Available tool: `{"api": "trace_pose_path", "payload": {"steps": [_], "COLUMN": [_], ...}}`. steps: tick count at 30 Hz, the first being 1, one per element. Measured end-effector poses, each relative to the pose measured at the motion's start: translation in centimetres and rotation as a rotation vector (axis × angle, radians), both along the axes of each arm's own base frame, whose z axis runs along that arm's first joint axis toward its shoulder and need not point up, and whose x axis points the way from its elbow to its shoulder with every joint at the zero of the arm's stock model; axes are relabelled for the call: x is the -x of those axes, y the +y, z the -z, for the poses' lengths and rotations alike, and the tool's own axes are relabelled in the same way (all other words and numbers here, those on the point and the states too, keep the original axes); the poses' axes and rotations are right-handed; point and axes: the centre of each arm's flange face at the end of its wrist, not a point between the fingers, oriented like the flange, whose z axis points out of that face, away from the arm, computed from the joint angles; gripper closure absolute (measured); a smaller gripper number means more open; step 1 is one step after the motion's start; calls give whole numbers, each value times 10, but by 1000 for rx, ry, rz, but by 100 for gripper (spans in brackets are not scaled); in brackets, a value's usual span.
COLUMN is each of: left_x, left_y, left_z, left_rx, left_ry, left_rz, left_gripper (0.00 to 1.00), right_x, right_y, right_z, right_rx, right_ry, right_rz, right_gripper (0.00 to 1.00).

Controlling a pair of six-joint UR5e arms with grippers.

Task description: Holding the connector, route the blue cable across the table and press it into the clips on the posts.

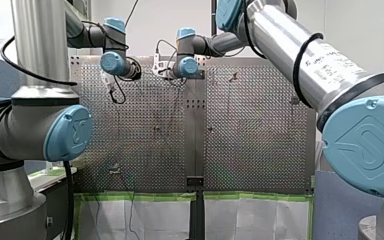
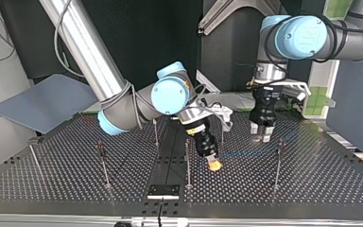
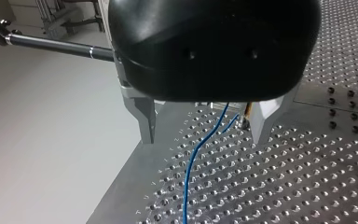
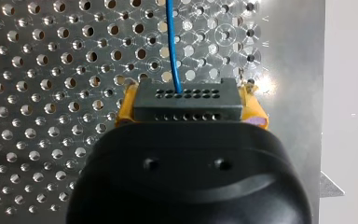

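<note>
Thin posts (image 2: 187, 165) upright nearest in the top view, my right gripper (image 4: 189, 106) behind, yellow pads pinching black connector (image 4: 186, 95), blue cable (image 4: 171, 42) leaving it over perforated table (image 4: 37, 70), my left gripper (image 3: 205, 133) farthest, fingers spread, cable running between.

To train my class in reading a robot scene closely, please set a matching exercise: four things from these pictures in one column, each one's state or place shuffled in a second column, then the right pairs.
Things
1. connector
2. blue cable
3. my left gripper
4. post

States or places
A. open, fingers apart above the perforated table
B. stands upright on the table
C. clamped between the yellow pads of my right gripper
D. comes out of a hole in the connector

Pairs: 1-C, 2-D, 3-A, 4-B
</note>
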Motion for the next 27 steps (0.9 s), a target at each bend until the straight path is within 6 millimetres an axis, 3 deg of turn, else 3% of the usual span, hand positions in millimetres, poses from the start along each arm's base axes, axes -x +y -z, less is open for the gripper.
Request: {"api": "trace_pose_path", "payload": {"steps": [27], "left_x": [-85], "left_y": [-5], "left_z": [5], "left_rx": [-23], "left_ry": [-42], "left_rz": [-60], "left_gripper": [0], "right_x": [1], "right_y": [-2], "right_z": [0], "right_rx": [0], "right_ry": [0], "right_rz": [0], "right_gripper": [100]}}
